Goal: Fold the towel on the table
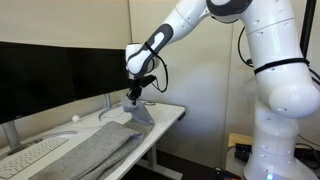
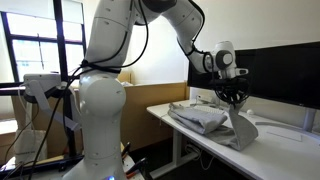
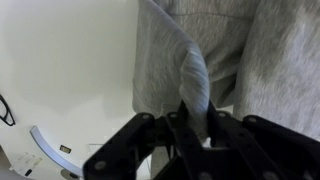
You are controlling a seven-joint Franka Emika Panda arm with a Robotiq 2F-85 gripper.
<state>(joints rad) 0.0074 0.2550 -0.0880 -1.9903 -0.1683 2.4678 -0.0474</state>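
Observation:
The grey-brown towel [image 1: 95,150] lies along the white table [image 1: 172,113], partly bunched and folded over itself [image 2: 200,118]. One corner is pulled up into a tent [image 2: 240,128] above the tabletop. My gripper [image 1: 134,98] hangs over the table's end and is shut on that raised towel corner [image 1: 140,110]. In the wrist view the black fingers [image 3: 170,128] pinch a narrow fold of the towel [image 3: 195,85], with the rest of the cloth hanging beyond [image 3: 270,60].
A white keyboard [image 1: 30,158] and a small white mouse [image 1: 75,118] sit beside the towel. Black monitors [image 1: 55,70] stand along the back of the table. The robot's white base [image 1: 286,164] is close to the table's end. A monitor stand's curved silver foot rests on the tabletop.

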